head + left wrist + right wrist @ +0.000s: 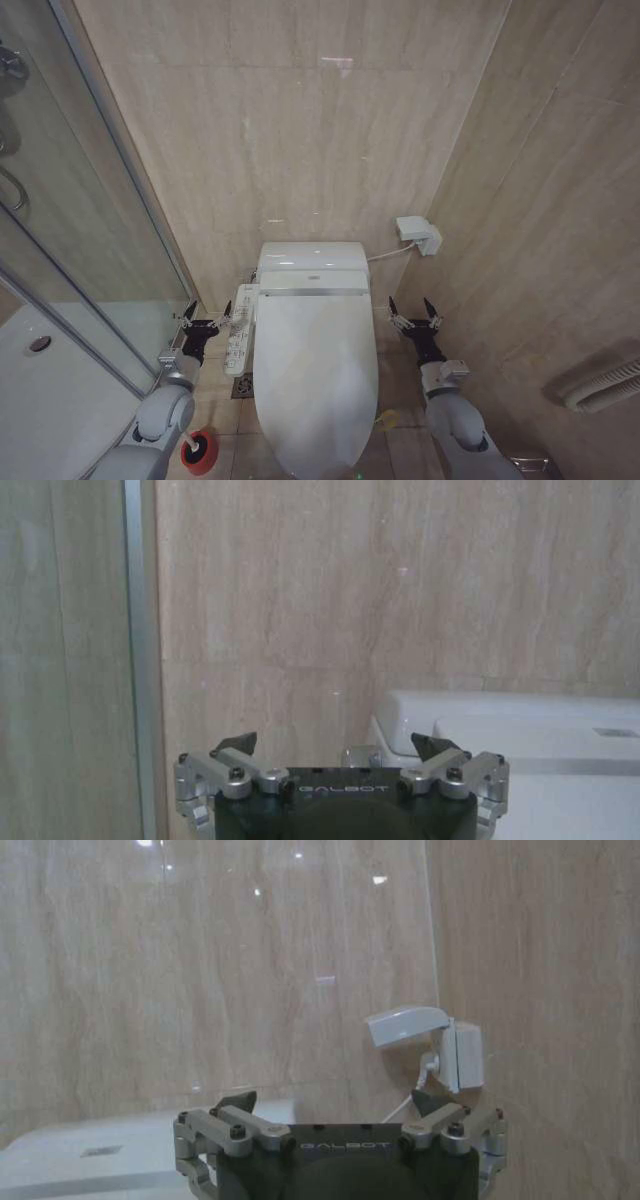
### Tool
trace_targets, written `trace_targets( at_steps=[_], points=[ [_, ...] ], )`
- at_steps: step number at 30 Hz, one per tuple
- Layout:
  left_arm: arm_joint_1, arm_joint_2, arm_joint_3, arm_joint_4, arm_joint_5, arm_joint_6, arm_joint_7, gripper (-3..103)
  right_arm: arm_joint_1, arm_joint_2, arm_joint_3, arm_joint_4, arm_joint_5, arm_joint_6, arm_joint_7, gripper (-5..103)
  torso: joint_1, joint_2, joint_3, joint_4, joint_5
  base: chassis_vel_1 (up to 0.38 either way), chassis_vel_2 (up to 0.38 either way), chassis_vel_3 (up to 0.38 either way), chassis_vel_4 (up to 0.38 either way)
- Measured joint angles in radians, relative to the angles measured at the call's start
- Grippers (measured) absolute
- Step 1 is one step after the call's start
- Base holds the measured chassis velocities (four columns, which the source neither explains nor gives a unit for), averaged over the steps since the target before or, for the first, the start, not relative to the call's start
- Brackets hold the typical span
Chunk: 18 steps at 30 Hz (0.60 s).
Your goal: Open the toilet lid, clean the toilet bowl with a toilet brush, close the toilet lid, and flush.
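The toilet lid (318,375) lies shut over the toilet bowl (268,425), which stands on the floor against the back wall, with the button panel (241,341) along its left side. The left tool (206,313) hovers just beside that panel with its fingers spread apart and holding nothing, and the right tool (414,308) hangs by the bowl's right side near the rear, fingers likewise apart and empty. The toilet brush (187,442) stands in its red holder (199,452) on the floor, left of the bowl's front end.
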State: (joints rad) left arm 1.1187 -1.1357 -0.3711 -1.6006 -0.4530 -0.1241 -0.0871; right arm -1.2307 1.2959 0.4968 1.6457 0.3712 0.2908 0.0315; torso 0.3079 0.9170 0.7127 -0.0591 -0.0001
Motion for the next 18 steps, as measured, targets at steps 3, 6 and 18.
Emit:
trace_targets(
  at_steps=[3,6,18],
  points=[
    [-0.001,0.000,0.000,0.000,0.000,0.000,0.000,100,0.000,0.000,0.000,0.000,0.000,0.000,0.000,100,0.000,0.000,0.000,0.0000,0.0000,0.000,0.000,0.000,0.000],
    [-0.001,0.000,0.000,0.000,0.000,0.000,0.000,100,0.000,0.000,0.000,0.000,0.000,0.000,0.000,100,0.000,0.000,0.000,0.0000,0.0000,0.000,0.000,0.000,0.000],
    [-0.002,0.000,0.000,0.000,-0.001,-0.001,0.000,100,0.000,0.000,0.000,0.000,0.000,0.000,0.000,100,0.000,0.000,0.000,0.0000,0.0001,0.000,0.000,0.000,0.000]
  ],
)
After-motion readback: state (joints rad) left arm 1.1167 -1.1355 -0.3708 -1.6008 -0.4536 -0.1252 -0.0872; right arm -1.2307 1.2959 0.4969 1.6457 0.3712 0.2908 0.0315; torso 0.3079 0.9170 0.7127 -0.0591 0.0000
